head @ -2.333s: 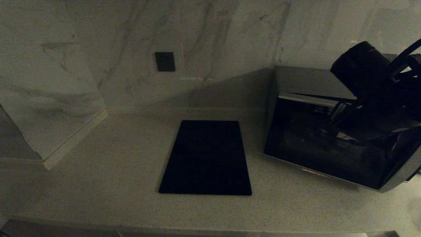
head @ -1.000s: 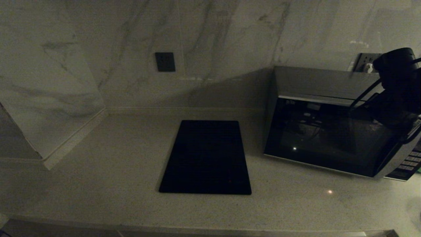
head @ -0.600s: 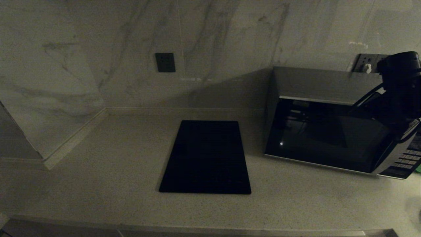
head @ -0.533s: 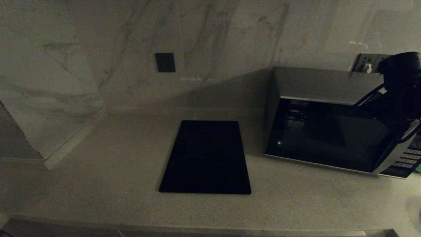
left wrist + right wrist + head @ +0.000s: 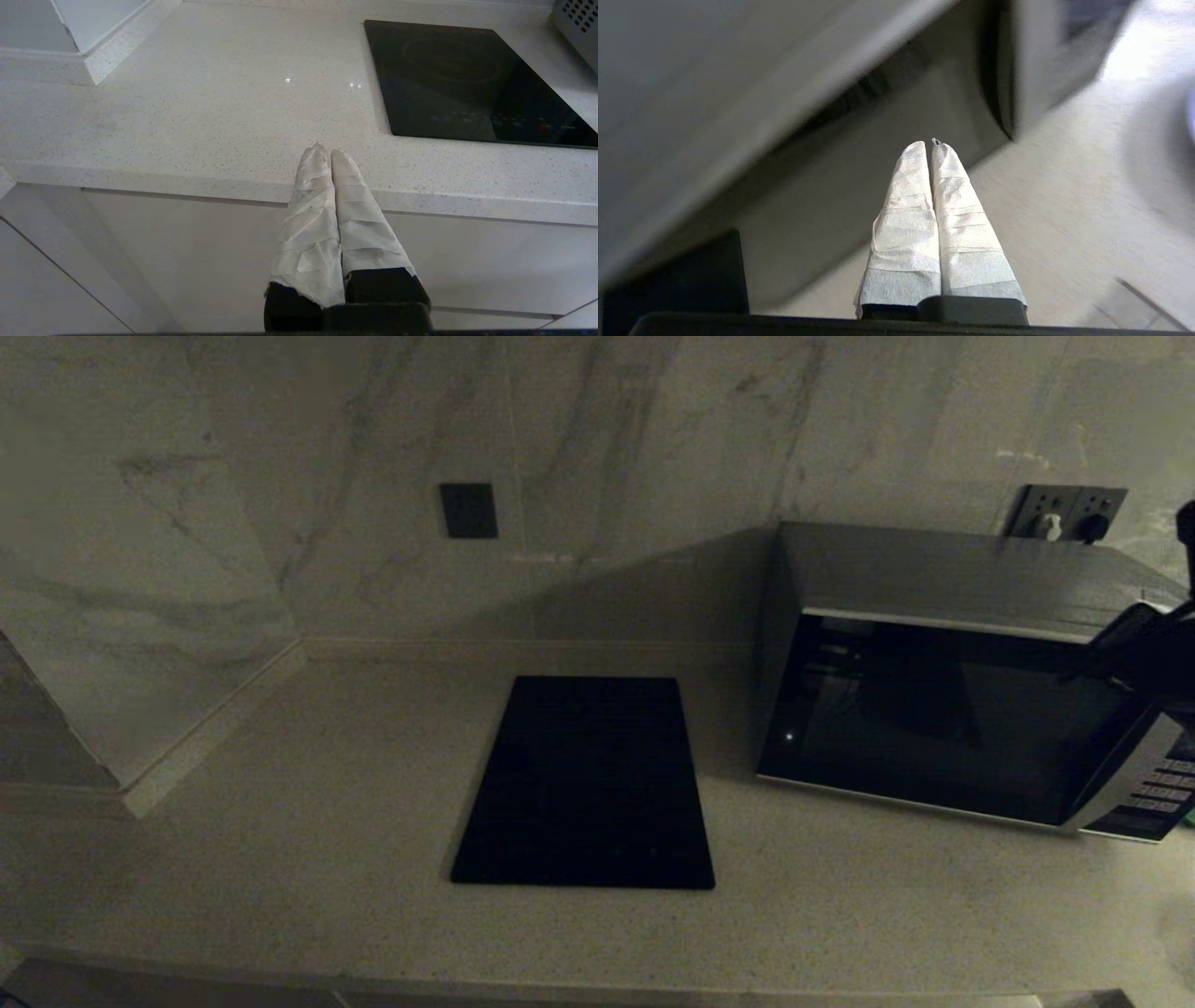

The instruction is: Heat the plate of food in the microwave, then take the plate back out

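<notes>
The silver-grey microwave stands at the right of the counter, its black glass door closed flush and its keypad at the far right. The plate of food is out of view. My right arm shows only as a dark shape at the right edge beside the microwave's upper front corner. In the right wrist view the right gripper is shut with nothing between its tape-wrapped fingers, pointing at the microwave, apart from it. My left gripper is shut and empty, parked low at the counter's front edge.
A flat black rectangular slab lies in the middle of the pale speckled counter. A dark wall plate and a socket with plugs sit on the marble wall. A marble ledge juts in at the left.
The microwave door swung from open to fully closed. My right arm drew back to the right, now nearly out of the head view. The left arm has not moved.
</notes>
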Tool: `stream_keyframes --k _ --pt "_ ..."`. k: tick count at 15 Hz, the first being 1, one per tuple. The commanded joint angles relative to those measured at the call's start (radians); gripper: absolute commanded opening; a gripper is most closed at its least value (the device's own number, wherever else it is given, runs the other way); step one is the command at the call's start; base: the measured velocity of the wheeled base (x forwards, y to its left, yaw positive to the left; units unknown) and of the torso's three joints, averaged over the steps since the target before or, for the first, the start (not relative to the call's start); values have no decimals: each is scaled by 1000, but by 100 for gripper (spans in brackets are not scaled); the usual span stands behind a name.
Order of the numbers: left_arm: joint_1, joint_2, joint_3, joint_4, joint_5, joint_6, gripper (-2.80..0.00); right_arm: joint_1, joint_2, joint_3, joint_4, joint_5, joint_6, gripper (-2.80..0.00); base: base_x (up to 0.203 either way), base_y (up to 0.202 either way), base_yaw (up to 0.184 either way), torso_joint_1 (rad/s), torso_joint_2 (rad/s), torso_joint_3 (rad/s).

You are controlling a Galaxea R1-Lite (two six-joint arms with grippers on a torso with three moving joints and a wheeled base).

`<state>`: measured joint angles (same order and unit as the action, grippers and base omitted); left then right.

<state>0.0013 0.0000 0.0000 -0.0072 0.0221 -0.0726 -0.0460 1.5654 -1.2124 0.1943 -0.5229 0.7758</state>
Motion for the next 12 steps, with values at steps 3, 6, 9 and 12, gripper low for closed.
stream_keyframes --k 3,6,9,12 --pt "0 0 0 0 1 -1 -280 -3 -283 156 8 8 -66 -280 0 0 0 0 0 0" --pt "0 1 0 0 1 -1 -280 -9 -493 240 8 26 -196 -280 0 0 0 0 0 0" --pt "0 0 0 0 1 -1 -280 -41 -697 339 7 64 -355 -280 0 0 0 0 0 0" --pt "0 1 0 0 1 -1 -280 -69 -855 451 8 102 -442 -280 0 0 0 0 0 0"
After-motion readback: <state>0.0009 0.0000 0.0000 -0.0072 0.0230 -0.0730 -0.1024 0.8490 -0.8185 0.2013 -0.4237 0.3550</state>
